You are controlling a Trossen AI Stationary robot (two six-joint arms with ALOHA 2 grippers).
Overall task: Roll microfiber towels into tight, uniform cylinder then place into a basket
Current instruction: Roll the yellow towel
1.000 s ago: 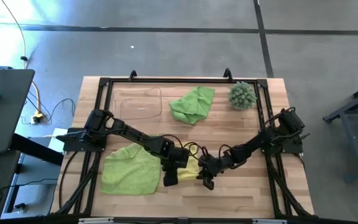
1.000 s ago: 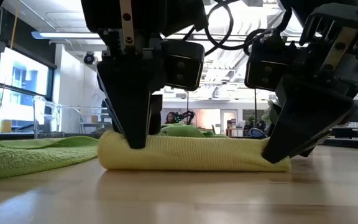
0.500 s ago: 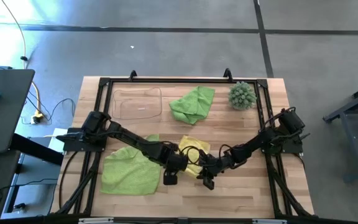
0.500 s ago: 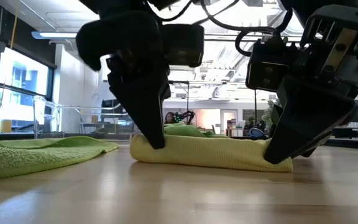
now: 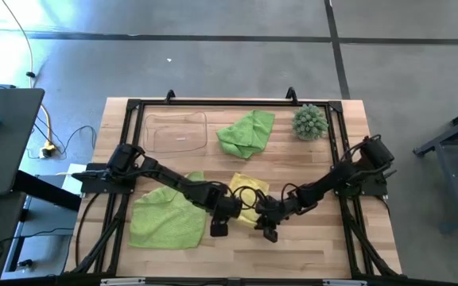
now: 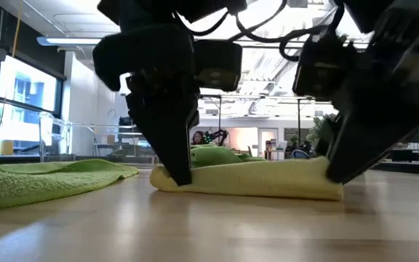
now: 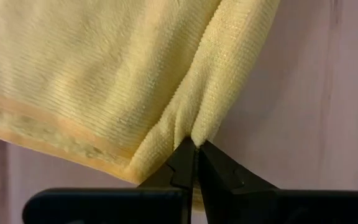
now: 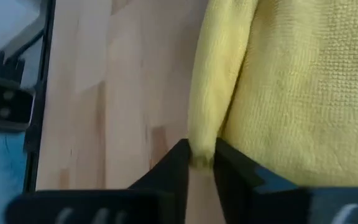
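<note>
The yellow towel [image 6: 253, 178] lies partly rolled on the table's near middle, and shows between my grippers in the high view [image 5: 246, 208]. My left gripper [image 5: 220, 219] is shut on the towel's left end and my right gripper [image 5: 269, 228] is opening at its right end. One lime green towel [image 5: 165, 216] lies spread flat left of them. The other [image 5: 246, 133] lies crumpled at the far middle. The clear basket [image 5: 177, 131] stands at the far left. My left gripper pinches a raised fold [image 7: 194, 127] at the yellow towel's left end between its two fingertips. The fingers [image 6: 174, 164] come from above, slanting down. The towel lies on the table. My right gripper has the rolled edge [image 8: 202, 146] at the towel's right end between its two opening fingers. The fingers [image 6: 344, 164] slant down from above and from the table's right. The towel rests on the table.
A spiky green ball plant [image 5: 310, 121] stands at the far right. A black frame [image 5: 237, 103] runs around the wooden table top. Bare wood lies near the front edge [image 5: 293, 254].
My left gripper has gone toward the table's right and tipped, dragging the yellow towel's left end with it. The towel is now shorter from left to right and flatter. Its right end has stayed near my right gripper, which has shifted slightly.
</note>
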